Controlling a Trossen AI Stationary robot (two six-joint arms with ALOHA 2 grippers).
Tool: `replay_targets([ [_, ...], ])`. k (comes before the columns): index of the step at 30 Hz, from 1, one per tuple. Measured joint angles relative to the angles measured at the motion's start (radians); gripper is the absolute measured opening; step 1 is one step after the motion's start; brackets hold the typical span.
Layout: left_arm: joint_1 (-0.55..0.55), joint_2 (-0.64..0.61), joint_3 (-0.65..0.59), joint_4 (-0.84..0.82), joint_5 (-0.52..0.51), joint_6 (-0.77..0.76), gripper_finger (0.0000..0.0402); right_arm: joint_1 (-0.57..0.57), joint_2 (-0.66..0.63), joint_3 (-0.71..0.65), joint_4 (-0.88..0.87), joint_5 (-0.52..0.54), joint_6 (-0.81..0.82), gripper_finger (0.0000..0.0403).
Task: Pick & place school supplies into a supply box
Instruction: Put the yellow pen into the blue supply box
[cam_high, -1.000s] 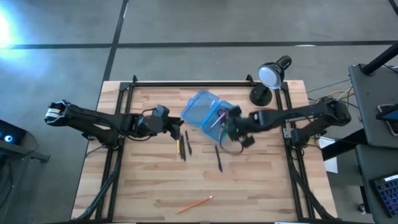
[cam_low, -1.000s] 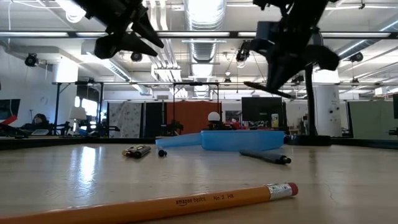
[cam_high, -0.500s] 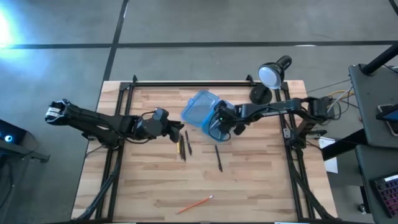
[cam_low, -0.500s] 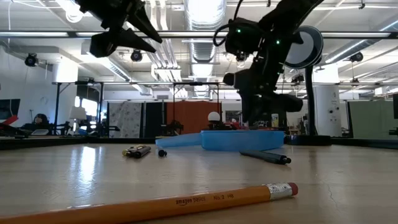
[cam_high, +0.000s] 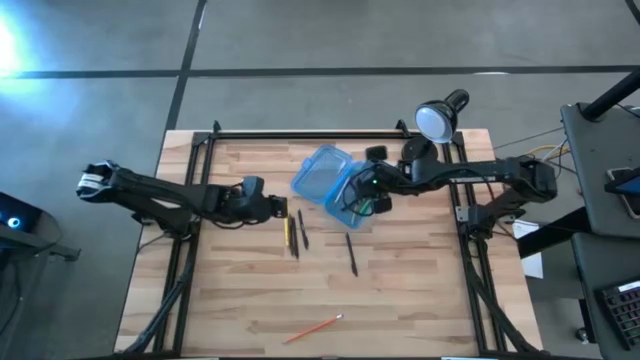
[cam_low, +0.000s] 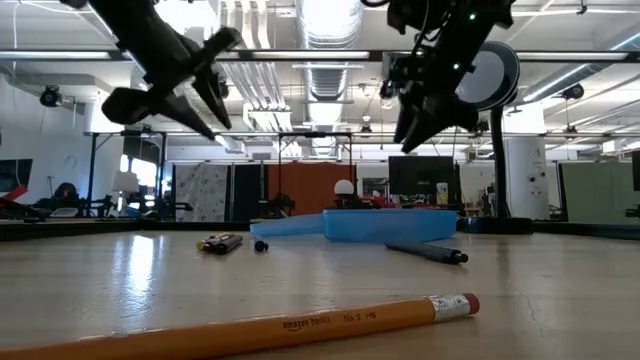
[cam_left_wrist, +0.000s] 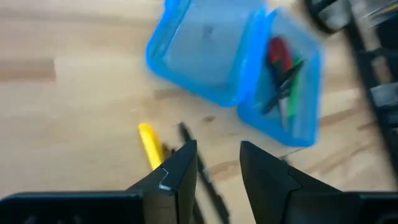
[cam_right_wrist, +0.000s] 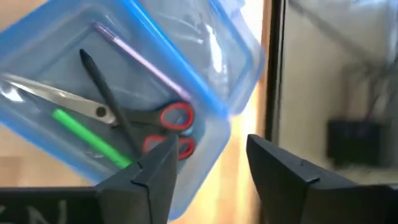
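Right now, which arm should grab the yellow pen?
Left. The left gripper hangs open right beside the yellow pen; the right gripper sits open over the supply box, farther off.

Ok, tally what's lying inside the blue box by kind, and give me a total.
Contents of the box:
scissors: 1
pens: 3 (green, black, pink)
Total: 4
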Motion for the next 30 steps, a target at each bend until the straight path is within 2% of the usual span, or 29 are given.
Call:
replay_targets([
  [6,0.013,0.145,0.009,-0.013,0.155,-0.042,0.0106,0.039,-0.078,-0.001,-0.124,0.004,0.353,0.0214],
  [12,-0.002,0.179,0.078,-0.038,0.175,0.008,0.0106,0.058,-0.141,-0.003,-0.123,0.004,0.632,0.0232],
  [18,0.001,0.173,0.100,-0.107,0.136,0.037,0.0106,0.049,-0.155,-0.002,-0.056,0.008,0.731,0.0238],
  [23,0.032,0.188,0.098,-0.202,0.116,0.068,0.0107,0.037,-0.131,0.021,-0.094,-0.003,0.797,0.0238],
  [26,0.065,0.200,0.098,-0.207,0.160,0.089,0.0116,0.038,-0.129,0.027,-0.106,-0.004,0.799,0.0238],
  [30,0.106,0.223,0.098,-0.183,0.222,0.032,0.0133,0.034,-0.133,0.027,-0.130,-0.008,0.799,0.0238],
])
